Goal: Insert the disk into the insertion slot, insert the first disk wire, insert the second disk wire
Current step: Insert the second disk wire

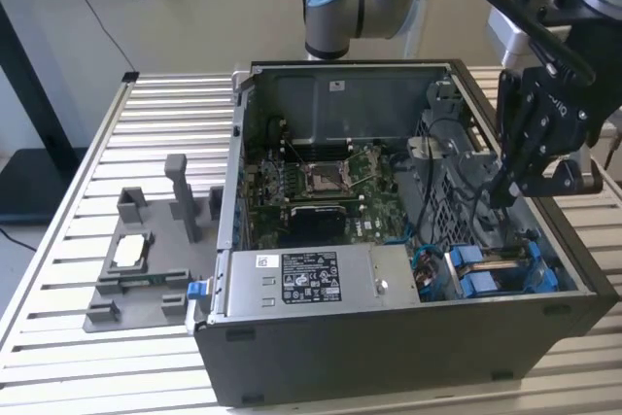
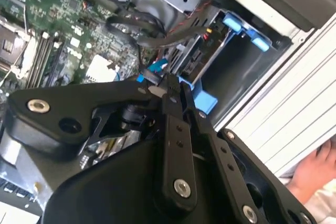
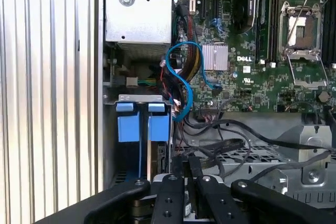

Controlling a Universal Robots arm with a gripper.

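We're looking down into the open PC case (image 1: 389, 337) on the slatted table (image 1: 87, 357). Gripper (image 1: 501, 196) hangs inside the case near the exterior view's right wall, above the drive cage (image 1: 466, 153). Fingers (image 2: 170, 98) are pressed close together; in the second wrist view something small and pale sits at the tips, but we can't tell whether they're actually clamping anything.

Room is tight: case wall on one side of the gripper, cage on the other, loose black cables (image 3: 231, 148) draped over the cage below the fingers. A blue cable (image 3: 178, 77) loops between the PSU (image 1: 311, 279) and the bays.

Disk (image 1: 505, 274) sits in the slot (image 3: 143, 158) at the case's front corner in the exterior view, just beside the PSU. We see two blue carrier tabs side by side in the first wrist view, (image 3: 127, 121) and (image 3: 158, 121). Long axis runs along the case's near wall, tab ends toward the PSU. Whether any disk wire is plugged in, we can't tell.

Motherboard (image 1: 321, 187) lies well clear of the gripper. A grey fixture (image 1: 146, 259) stands on the table outside the case. A hand (image 2: 315, 171) shows at the table edge in the second wrist view.
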